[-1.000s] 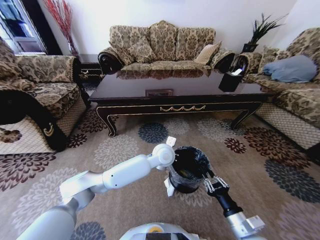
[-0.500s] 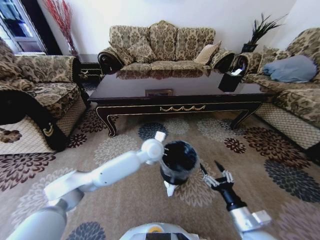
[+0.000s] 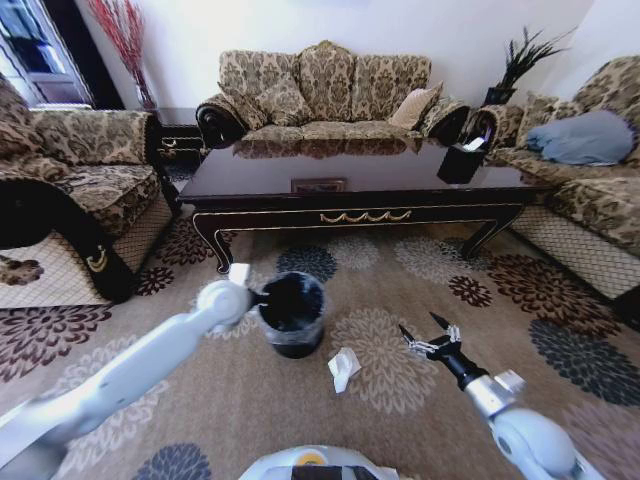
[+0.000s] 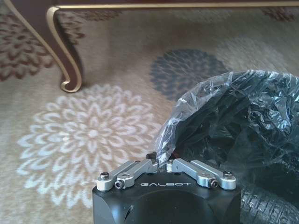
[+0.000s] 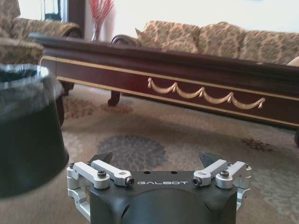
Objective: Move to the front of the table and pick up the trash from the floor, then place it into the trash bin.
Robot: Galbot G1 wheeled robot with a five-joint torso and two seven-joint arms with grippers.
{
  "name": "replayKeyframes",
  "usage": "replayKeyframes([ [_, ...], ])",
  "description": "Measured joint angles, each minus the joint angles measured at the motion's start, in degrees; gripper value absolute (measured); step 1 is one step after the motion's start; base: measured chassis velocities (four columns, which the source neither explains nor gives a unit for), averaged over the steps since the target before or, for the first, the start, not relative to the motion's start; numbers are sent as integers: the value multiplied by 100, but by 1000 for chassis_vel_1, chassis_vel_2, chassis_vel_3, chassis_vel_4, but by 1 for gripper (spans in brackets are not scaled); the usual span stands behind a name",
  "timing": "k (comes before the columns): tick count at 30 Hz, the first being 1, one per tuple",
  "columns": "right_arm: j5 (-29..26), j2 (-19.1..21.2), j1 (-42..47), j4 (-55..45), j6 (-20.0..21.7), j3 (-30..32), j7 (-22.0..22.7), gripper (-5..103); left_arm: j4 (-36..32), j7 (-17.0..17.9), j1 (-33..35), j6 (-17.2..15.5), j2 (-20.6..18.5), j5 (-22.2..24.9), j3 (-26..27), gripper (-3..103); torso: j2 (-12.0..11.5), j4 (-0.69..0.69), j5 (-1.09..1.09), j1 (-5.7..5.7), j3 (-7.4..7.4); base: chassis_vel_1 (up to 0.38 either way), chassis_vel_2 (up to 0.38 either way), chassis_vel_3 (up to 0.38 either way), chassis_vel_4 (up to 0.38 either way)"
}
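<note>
Dragged leftward across the flowered carpet, the trash bin, black, round, with crinkly liner, now sits nearer the glossy table. Left gripper pinches its liner; right gripper hangs spread wide. Crumpled white trash lies between.

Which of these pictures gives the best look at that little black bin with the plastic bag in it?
The head view: the whole bin stands on the carpet, the left gripper at its rim. The left wrist view shows its crinkled bag liner close up, pinched. The right wrist view shows part of its side.
</note>
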State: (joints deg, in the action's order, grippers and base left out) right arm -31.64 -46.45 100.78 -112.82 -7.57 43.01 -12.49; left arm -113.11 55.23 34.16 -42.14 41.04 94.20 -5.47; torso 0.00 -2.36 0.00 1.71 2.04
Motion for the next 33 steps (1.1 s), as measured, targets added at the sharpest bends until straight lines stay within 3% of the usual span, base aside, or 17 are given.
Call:
replayKeyframes([
  [2,-60,183,30,183,23,-17,-101,100,-62,-92,220,0,-61,-19,243,2,0,-10,-2,0,0,0,0,0,0],
  [9,-113,682,-118,501,87,-337,-280,100,-212,-125,946,1,-221,-217,652,2,0,-7,0,0,0,0,0,0,0],
  [12,-158,1177,-500,722,99,-850,-376,100,-272,-180,1609,-1,-312,-390,1054,2,0,-2,-3,0,0,0,0,0,0],
  [18,-364,1668,-1086,1017,85,-1493,-453,100,-355,-182,1904,0,-448,-396,1294,2,0,-6,0,0,0,0,0,0,0],
  [21,-487,1961,-1671,1270,-28,-2214,-465,100,-472,-144,2020,0,-541,-328,1363,2,0,-4,-1,0,0,0,0,0,0],
  [26,-568,1982,-2382,1547,-53,-3205,-574,100,-514,-86,2097,0,-571,-303,1376,2,0,-6,0,0,0,0,0,0,0],
  [33,-500,1545,-3762,2047,-45,-4777,-707,100,-481,-73,2204,0,-697,-237,1380,2,0,-5,-1,0,0,0,0,0,0],
])
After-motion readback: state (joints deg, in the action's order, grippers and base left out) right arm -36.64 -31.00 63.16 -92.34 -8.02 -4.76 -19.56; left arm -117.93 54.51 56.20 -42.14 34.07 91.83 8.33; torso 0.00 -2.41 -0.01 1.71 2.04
